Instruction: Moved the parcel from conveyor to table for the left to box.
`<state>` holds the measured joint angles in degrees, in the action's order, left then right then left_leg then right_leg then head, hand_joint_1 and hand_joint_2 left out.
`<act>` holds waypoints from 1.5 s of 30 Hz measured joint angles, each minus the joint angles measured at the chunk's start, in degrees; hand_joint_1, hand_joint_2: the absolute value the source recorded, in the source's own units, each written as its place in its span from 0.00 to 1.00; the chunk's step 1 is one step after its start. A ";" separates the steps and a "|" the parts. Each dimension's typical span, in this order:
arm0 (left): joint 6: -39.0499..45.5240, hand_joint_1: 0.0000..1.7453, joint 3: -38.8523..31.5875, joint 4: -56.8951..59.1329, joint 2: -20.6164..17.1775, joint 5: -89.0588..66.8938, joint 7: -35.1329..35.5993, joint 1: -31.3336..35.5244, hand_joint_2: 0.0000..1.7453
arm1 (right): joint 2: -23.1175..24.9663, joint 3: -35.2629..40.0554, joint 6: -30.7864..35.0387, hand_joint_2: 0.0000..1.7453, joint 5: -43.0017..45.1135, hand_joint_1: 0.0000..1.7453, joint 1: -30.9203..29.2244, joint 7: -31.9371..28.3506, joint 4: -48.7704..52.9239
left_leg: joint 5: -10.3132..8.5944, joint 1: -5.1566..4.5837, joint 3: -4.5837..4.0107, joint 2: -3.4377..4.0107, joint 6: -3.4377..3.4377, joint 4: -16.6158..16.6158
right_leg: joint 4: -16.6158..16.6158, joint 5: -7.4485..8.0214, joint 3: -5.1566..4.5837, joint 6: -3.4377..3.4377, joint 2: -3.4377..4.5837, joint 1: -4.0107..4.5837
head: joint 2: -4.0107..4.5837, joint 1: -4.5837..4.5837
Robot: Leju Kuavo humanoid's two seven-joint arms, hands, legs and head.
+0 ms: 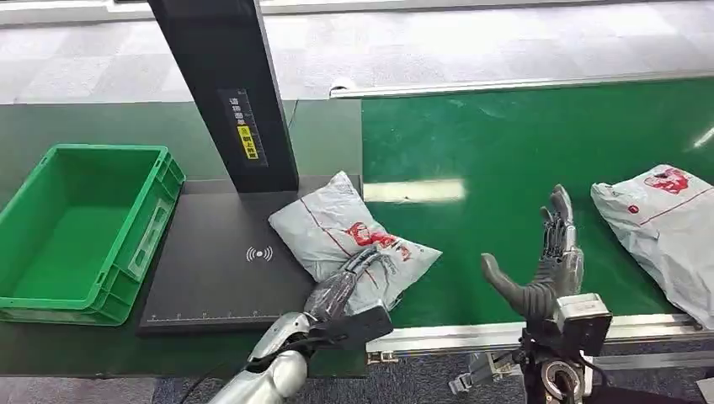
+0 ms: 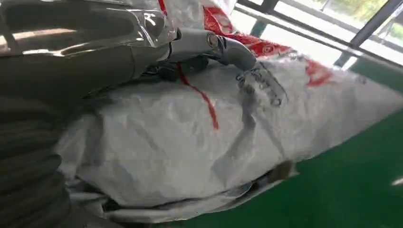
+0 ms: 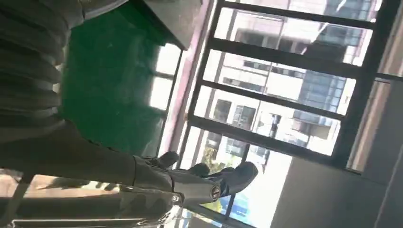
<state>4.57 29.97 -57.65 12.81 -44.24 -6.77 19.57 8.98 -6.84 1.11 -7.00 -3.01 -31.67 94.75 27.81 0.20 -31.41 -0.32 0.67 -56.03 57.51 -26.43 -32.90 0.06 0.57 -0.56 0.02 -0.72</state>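
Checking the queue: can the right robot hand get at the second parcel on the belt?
Probably yes: the right robot hand is open beside that parcel, with only bare belt between them.

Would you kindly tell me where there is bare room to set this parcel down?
The green bin is empty. The black pad is bare between bin and parcel; its right edge is crowded by the left hand.
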 measured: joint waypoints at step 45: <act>33.31 1.00 -32.79 -31.14 3.17 -19.19 -32.83 -7.67 1.00 | -10.19 10.40 -10.18 1.00 5.89 0.00 -12.01 10.18 -16.55 | -0.06 0.02 -0.04 0.01 -0.06 0.01 | 0.01 0.04 -0.01 -0.05 0.01 0.03 | 0.00 -0.02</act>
<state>37.88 -2.82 -88.79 15.98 -63.43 -39.60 11.90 -1.20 3.56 -9.07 -1.11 -15.03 -21.49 78.20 27.75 0.22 -31.45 -0.31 0.61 -56.02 57.52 -26.39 -32.91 0.01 0.58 -0.53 0.02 -0.74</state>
